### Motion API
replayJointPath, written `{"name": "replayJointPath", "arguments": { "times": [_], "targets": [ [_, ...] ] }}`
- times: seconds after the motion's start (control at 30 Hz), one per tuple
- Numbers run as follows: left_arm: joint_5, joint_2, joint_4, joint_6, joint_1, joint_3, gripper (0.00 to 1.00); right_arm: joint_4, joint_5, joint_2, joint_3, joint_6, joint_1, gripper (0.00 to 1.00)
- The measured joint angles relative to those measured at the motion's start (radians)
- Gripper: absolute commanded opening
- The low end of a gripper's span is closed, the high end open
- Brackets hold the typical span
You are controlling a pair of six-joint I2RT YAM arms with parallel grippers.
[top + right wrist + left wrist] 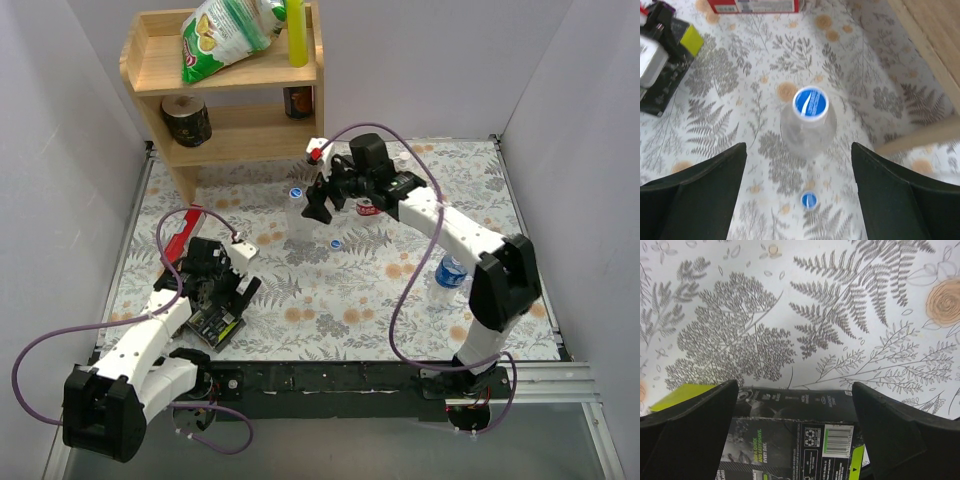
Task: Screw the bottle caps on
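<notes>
A clear bottle [807,132] stands upright with a blue-white cap [810,102] sitting on its neck; it also shows in the top view [298,215]. A loose blue cap [809,199] lies on the mat just near of it, also in the top view [336,243]. My right gripper [799,150] is open above the bottle, its fingers wide on either side and touching nothing; the top view shows it right of the bottle [320,205]. A second clear bottle [448,272] with a blue label stands at the right. Something red [366,209] shows under the right arm. My left gripper [795,390] is open over a black box [790,440].
A wooden shelf [230,90] stands at the back left with a snack bag and jars; its leg [920,140] is behind the bottle. A red box [180,232] lies at the left. The black box [215,325] sits by the left arm.
</notes>
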Motion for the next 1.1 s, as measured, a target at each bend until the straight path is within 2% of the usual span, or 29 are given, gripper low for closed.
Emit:
{"name": "replayJointPath", "arguments": {
  "times": [0.17,0.4,0.57,0.7,1.0,1.1],
  "targets": [
    [0.072,0.068,0.003,0.018,0.003,0.100,0.98,-0.144,0.050,-0.296,-0.150,-0.030,-0.051,0.91],
    [0.297,0.125,0.027,-0.002,0.003,0.220,0.98,-0.291,0.078,-0.719,-0.344,-0.071,-0.434,0.92],
    [0.447,0.129,0.027,-0.013,-0.006,0.227,0.98,-0.393,0.056,-0.856,-0.455,-0.107,-0.677,0.93],
    [0.493,0.133,0.016,-0.012,-0.024,0.255,0.98,-0.434,0.040,-0.909,-0.552,-0.146,-0.833,0.93],
    [0.526,0.187,0.007,-0.013,-0.050,0.361,0.98,-0.462,-0.038,-1.050,-0.747,-0.201,-0.858,0.91],
    [0.526,0.198,0.006,-0.013,-0.056,0.378,0.98,-0.439,-0.064,-1.052,-0.790,-0.212,-0.858,0.80]
  ]
}}
